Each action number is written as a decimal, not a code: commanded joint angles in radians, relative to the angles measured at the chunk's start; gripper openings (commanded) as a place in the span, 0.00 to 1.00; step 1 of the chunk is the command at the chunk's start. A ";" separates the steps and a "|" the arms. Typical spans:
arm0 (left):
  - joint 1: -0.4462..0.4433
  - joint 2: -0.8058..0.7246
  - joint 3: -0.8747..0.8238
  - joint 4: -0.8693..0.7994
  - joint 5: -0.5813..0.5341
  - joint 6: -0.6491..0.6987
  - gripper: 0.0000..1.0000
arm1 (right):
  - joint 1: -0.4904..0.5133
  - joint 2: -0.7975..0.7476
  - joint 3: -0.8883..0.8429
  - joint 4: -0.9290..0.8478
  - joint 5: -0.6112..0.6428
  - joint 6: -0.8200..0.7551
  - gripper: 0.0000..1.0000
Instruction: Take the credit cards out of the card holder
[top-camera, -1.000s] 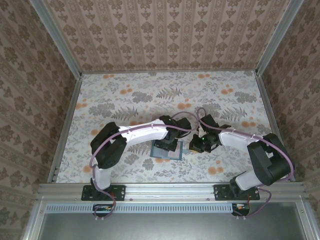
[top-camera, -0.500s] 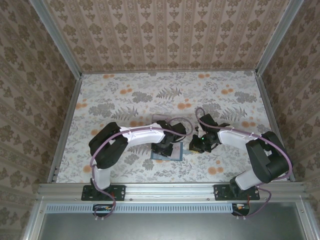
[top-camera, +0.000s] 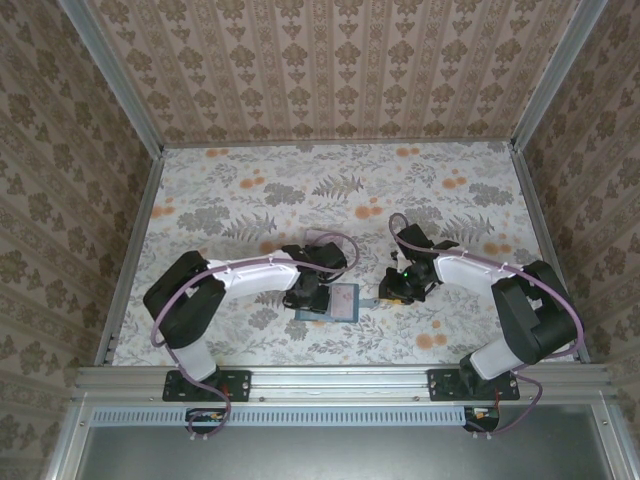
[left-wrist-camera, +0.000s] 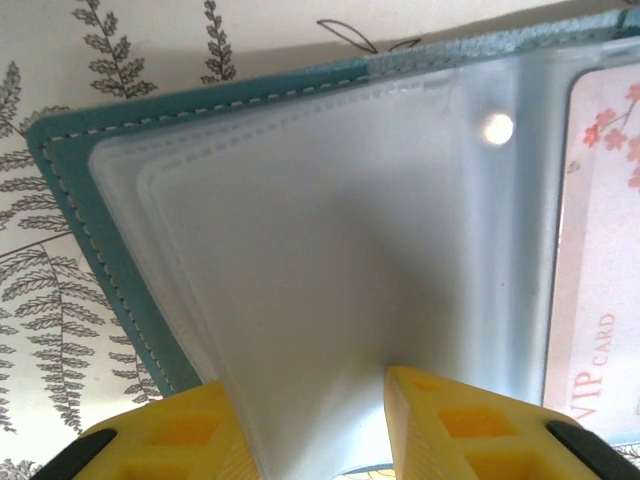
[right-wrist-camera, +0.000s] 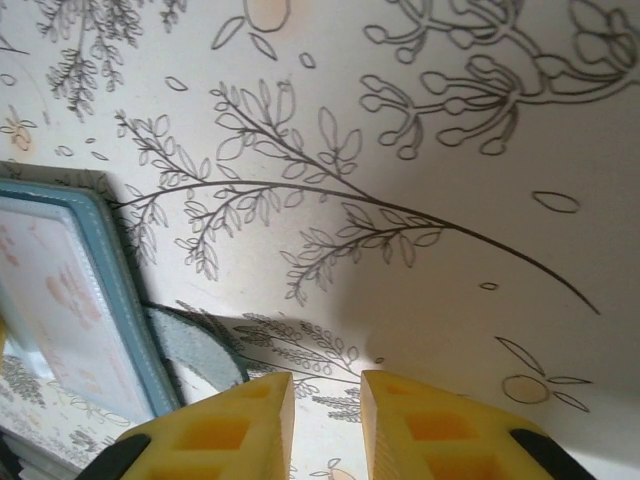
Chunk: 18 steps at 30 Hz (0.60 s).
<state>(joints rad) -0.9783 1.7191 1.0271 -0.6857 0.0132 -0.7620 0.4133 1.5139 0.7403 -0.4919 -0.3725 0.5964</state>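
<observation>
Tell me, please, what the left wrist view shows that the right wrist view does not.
Left wrist adds the frosted sleeve, the VIP CARD lettering on the pink card, and the left gripper, open at the sleeve's edge. Right wrist adds the strap tab and the right gripper, open and empty. Both show the teal holder, the pink card and the patterned table.

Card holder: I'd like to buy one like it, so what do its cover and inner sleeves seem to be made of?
Card holder's cover: probably leather or faux leather, matte teal, judging by the pale stitching along its edge. Inner sleeves: soft frosted plastic with a slight sheen; translucent, since the pink card shows through them.
</observation>
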 joint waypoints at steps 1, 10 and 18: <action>0.011 -0.014 -0.033 0.055 0.072 -0.019 0.37 | 0.004 -0.038 0.031 -0.097 0.051 -0.020 0.26; 0.049 -0.116 -0.016 0.039 0.064 -0.011 0.38 | 0.017 -0.164 0.057 -0.133 0.044 0.016 0.28; 0.095 -0.193 0.011 -0.021 0.068 0.008 0.38 | 0.060 -0.193 0.051 -0.034 -0.052 0.103 0.29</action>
<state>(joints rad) -0.8890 1.5421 1.0119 -0.6640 0.0681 -0.7658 0.4572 1.3392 0.7795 -0.5648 -0.3717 0.6495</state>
